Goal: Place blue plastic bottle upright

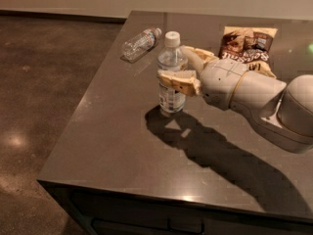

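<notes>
The blue plastic bottle [171,75], clear with a white cap and a pale label, stands upright on the dark table [122,146], left of the middle. My gripper [179,70] reaches in from the right and is shut on the bottle's middle. One finger [177,81] lies across its front and the other finger [196,56] is behind it. The bottle's base appears to rest on the table top, above its shadow.
A smaller crinkled clear water bottle [140,43] lies on its side near the table's far left edge. A brown snack bag [246,44] lies at the back behind my arm. The table's left and front edges drop to a dark floor [44,106].
</notes>
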### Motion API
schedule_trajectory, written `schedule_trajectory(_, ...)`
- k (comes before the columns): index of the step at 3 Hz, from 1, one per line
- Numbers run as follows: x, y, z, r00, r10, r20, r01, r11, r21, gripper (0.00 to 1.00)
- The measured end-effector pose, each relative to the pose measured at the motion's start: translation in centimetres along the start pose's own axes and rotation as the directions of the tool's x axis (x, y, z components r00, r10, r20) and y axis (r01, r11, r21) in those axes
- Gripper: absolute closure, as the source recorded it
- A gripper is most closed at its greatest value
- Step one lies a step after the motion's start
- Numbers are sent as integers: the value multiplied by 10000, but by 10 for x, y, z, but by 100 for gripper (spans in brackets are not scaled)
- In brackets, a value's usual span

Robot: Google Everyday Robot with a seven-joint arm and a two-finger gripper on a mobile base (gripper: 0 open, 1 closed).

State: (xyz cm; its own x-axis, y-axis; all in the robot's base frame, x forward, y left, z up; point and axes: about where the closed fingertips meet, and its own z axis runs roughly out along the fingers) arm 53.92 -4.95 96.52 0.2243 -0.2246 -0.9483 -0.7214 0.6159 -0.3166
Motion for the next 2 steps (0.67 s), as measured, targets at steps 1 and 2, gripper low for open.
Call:
schedule_trajectory(1, 3, -3, 1, 9995, 294, 125, -297, 9994, 204, 85)
schedule_trajectory(2, 5, -4, 3, 9989, 337, 317, -341, 9993, 130, 61)
